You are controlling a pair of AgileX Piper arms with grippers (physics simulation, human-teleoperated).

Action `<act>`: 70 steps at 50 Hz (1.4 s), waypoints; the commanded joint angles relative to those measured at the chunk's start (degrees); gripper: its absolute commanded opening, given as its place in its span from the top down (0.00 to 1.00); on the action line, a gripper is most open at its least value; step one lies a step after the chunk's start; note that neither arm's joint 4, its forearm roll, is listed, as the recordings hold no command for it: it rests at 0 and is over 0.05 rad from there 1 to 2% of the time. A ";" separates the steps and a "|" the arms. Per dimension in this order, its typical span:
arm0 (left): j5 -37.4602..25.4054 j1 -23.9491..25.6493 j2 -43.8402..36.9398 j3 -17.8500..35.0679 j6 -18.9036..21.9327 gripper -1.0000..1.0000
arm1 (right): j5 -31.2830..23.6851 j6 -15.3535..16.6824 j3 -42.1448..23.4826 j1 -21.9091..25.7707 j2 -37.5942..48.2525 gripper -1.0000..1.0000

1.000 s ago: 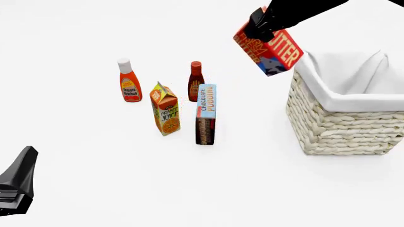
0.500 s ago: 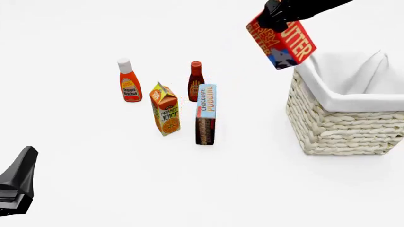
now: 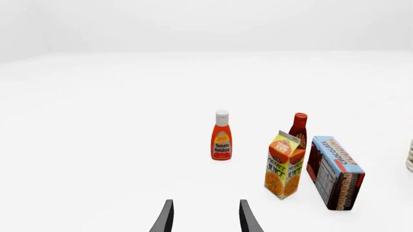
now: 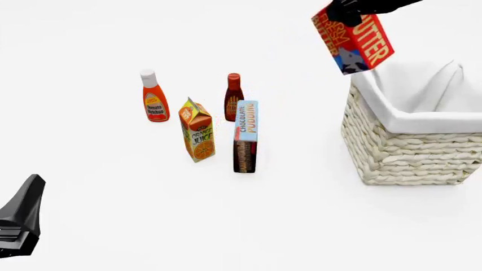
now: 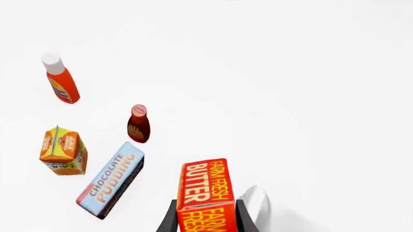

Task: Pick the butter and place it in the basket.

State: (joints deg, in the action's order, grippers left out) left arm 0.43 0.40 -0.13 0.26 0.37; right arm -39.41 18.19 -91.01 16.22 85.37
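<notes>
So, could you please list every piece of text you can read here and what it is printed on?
"BUTTER", "FARM FRESH": butter, in the right gripper.
"ORANGE JUICE": orange juice carton.
"CHOCOLATE PUDDING": pudding box.
"Tomato Ketchup": ketchup bottle.
Dark red bottle: label unreadable.

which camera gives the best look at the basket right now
The front view. It shows the basket nearly whole, woven wall and white liner, with the butter held by the right end effector near its far left corner. The left wrist view catches only a sliver at the edge; the right wrist view shows just a liner corner.
</notes>
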 commanded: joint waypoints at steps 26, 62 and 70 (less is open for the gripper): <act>0.00 0.00 0.00 0.00 -0.01 0.00 | 3.48 -7.40 2.24 -6.15 -4.65 1.00; -0.02 -0.01 0.00 0.00 0.00 0.00 | 15.81 -12.28 14.38 -16.19 -14.42 1.00; 0.00 0.00 0.00 0.00 -0.01 0.00 | 18.04 -13.41 17.07 -15.87 -15.86 1.00</act>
State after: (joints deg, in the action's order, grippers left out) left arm 0.42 0.40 -0.14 0.26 0.36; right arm -24.85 7.32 -76.45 1.37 72.18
